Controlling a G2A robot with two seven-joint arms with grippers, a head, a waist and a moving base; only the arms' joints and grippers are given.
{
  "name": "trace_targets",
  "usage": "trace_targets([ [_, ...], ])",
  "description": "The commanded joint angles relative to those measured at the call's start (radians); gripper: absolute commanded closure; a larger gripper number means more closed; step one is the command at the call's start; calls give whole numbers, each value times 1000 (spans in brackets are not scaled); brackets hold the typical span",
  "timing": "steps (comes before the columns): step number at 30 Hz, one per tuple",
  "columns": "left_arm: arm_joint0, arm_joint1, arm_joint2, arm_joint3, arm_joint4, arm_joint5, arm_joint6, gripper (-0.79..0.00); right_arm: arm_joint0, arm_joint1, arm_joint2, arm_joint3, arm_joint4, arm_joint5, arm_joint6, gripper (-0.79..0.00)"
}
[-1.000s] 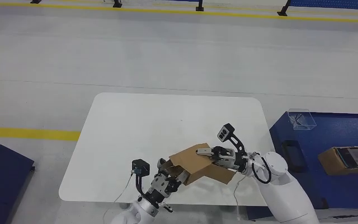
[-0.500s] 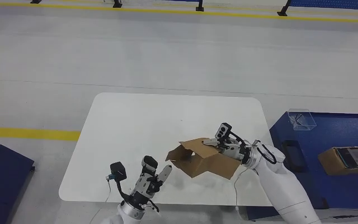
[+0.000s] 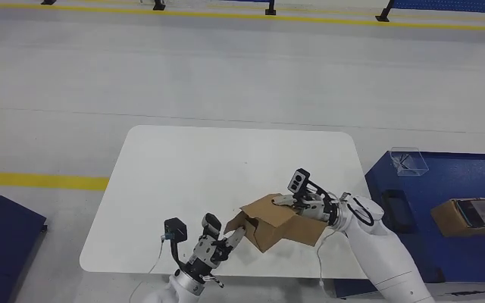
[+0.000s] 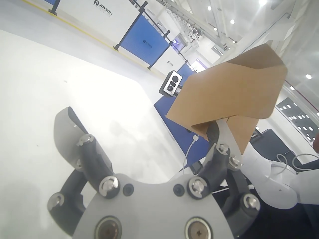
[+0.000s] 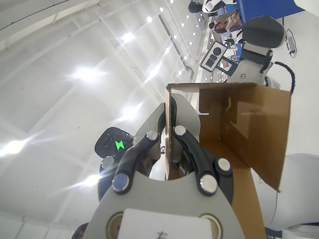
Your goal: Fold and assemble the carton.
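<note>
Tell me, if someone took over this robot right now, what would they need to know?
Right tool: shut on one wall of the carton, holding it up over the near right part of the table.
Left tool: open, with one finger touching the carton's lower edge.
Done: the carton is partly opened up, with one end open.
Left: fold the flaps in and close it.
</note>
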Motion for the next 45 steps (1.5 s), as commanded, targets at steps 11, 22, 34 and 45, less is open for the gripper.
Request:
trace_targets([
  [11, -7, -3, 2, 1, -11, 15, 3, -785, -8, 6, 27, -15, -23, -48, -26, 0],
  [22, 3, -3, -15, -8, -27, 4, 14, -785, -45, 14, 58, -91, -165, -196, -141, 0],
  [34, 73, -6, -45, -89, 51, 139, 139, -785, -111, 22, 60, -176, -344, -338, -221, 0],
  [45, 56, -14, 0, -75, 131, 225, 100, -785, -139, 25, 62, -205, -414, -394, -253, 0],
])
